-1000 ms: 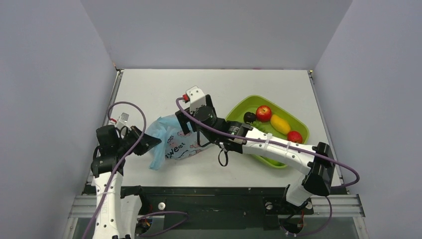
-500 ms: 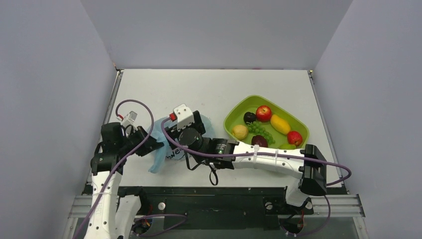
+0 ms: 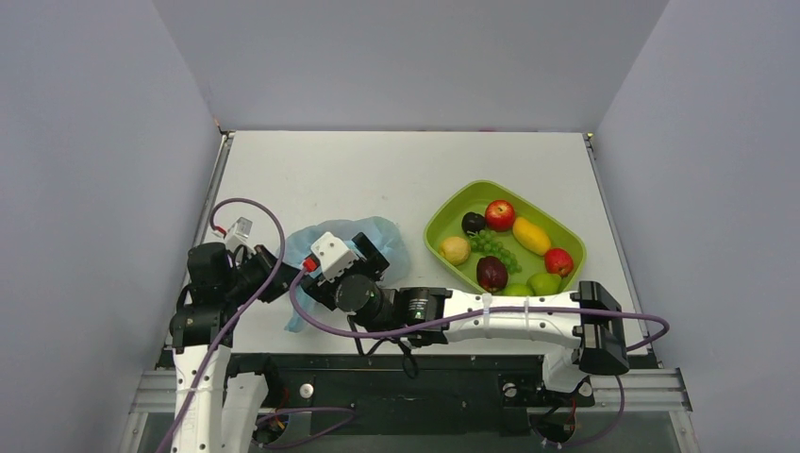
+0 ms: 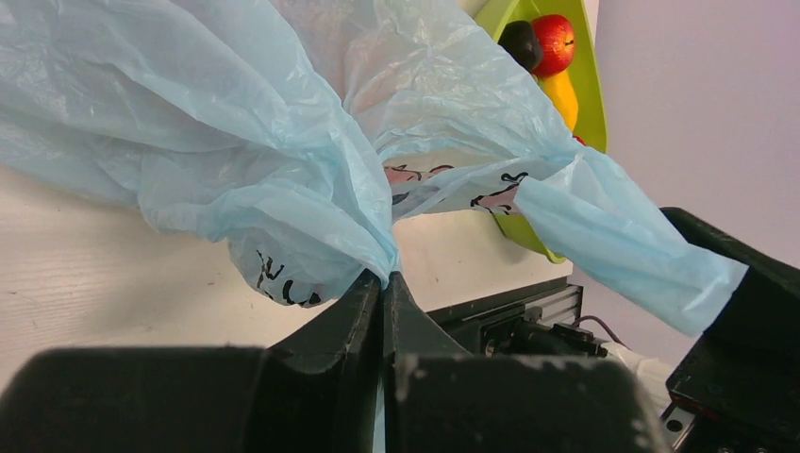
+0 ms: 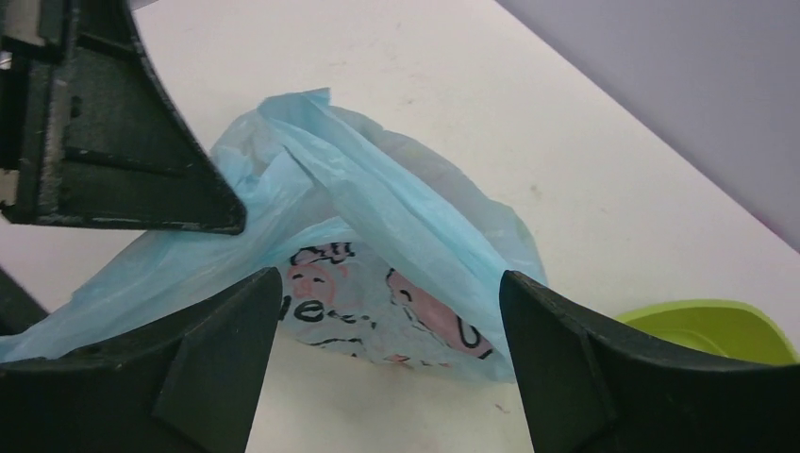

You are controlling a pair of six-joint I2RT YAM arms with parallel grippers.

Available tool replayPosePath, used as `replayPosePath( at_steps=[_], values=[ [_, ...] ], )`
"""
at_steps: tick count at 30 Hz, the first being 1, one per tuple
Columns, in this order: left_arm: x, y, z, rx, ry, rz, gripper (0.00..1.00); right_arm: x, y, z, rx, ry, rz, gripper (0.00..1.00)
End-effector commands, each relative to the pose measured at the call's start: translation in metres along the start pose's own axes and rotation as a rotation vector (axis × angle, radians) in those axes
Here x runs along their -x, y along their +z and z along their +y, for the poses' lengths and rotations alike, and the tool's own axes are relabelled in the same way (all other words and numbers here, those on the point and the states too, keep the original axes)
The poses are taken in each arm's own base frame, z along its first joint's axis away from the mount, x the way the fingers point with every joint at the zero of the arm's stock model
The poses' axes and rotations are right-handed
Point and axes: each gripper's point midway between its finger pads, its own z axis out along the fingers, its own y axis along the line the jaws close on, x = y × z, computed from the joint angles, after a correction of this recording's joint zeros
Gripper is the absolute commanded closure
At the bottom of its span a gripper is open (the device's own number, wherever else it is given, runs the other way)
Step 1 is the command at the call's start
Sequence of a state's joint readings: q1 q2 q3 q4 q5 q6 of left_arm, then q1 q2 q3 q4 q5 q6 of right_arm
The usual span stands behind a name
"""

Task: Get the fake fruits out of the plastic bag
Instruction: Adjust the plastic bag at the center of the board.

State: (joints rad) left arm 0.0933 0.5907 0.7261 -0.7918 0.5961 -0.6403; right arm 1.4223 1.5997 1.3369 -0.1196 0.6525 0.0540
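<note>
From above, the thin, crinkly light-blue plastic bag [image 3: 385, 236] with black cartoon line drawings lies on the white counter [image 3: 311, 170], at 9 o'clock from the oval lime-green plastic tray [image 3: 436, 219]. The left pincer [image 3: 283, 283] meets the bag's 8 o'clock edge. The right pincer [image 3: 347, 267] hangs over its 6 o'clock part and hides much of it. The tray holds a glossy red apple [image 3: 499, 214] and a long yellow mango [image 3: 531, 236], among others. No fake fruits show inside the bag.

From the left wrist, the left pincer [image 4: 382, 288] is clamped tight on a gathered fold of the plastic bag [image 4: 236, 132], which fans away toward 12 o'clock. This hold probably anchors one side so the mouth can be drawn apart.

From the right wrist, the right pincer [image 5: 389, 283] stands wide apart and grips nothing. Its fingers [image 5: 212, 368] flank the plastic bag [image 5: 377, 245], and the left pincer [image 5: 113, 123] looms at 10 o'clock. It seems lined up to take the opposite lip. The bag's contents are hidden, so I cannot tell which fruits remain inside.
</note>
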Motion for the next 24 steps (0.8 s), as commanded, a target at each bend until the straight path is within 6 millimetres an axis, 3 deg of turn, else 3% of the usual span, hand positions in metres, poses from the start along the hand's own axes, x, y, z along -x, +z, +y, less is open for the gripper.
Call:
replayPosePath(
  at_steps=[1,5,7,8,10,11,13,18,19,20,21,24],
  values=[
    [0.009,-0.004,-0.005,0.008,-0.007,-0.044,1.0,0.021,0.003,-0.036,-0.211,-0.061,-0.041,0.19],
    [0.015,-0.007,-0.01,0.011,-0.059,-0.072,0.98,0.02,0.017,-0.043,-0.3,-0.1,-0.045,0.23],
    [0.02,-0.011,-0.017,-0.005,-0.078,-0.106,0.86,0.022,0.023,-0.05,-0.329,-0.074,-0.056,0.27],
    [0.022,-0.012,-0.018,-0.007,-0.097,-0.117,0.75,0.024,0.027,-0.055,-0.337,-0.052,-0.064,0.3],
    [0.027,-0.018,-0.023,-0.009,-0.096,-0.154,0.67,0.031,0.033,-0.055,-0.299,-0.016,-0.087,0.5],
    [0.029,-0.02,-0.024,-0.004,-0.089,-0.166,0.65,0.034,0.035,-0.052,-0.256,-0.011,-0.099,0.73],
    [0.032,-0.025,-0.026,0.012,-0.064,-0.168,0.64,0.037,0.035,-0.062,-0.272,0.029,-0.107,0.99],
    [0.048,-0.043,-0.052,-0.011,0.059,-0.187,0.62,0.03,0.027,-0.087,-0.199,0.236,-0.115,1.0],
    [0.051,-0.043,-0.053,-0.006,0.099,-0.186,0.64,0.03,0.028,-0.083,-0.139,0.264,-0.117,1.0],
    [0.056,-0.05,-0.062,-0.015,0.137,-0.197,0.64,0.026,0.029,-0.095,-0.137,0.32,-0.109,1.0],
    [0.059,-0.048,-0.061,0.0,0.172,-0.177,0.65,0.024,0.031,-0.093,-0.089,0.345,-0.103,1.0],
    [0.056,-0.04,-0.065,0.067,0.227,-0.069,0.65,0.017,0.037,-0.115,-0.072,0.457,-0.086,1.0]
  ],
)
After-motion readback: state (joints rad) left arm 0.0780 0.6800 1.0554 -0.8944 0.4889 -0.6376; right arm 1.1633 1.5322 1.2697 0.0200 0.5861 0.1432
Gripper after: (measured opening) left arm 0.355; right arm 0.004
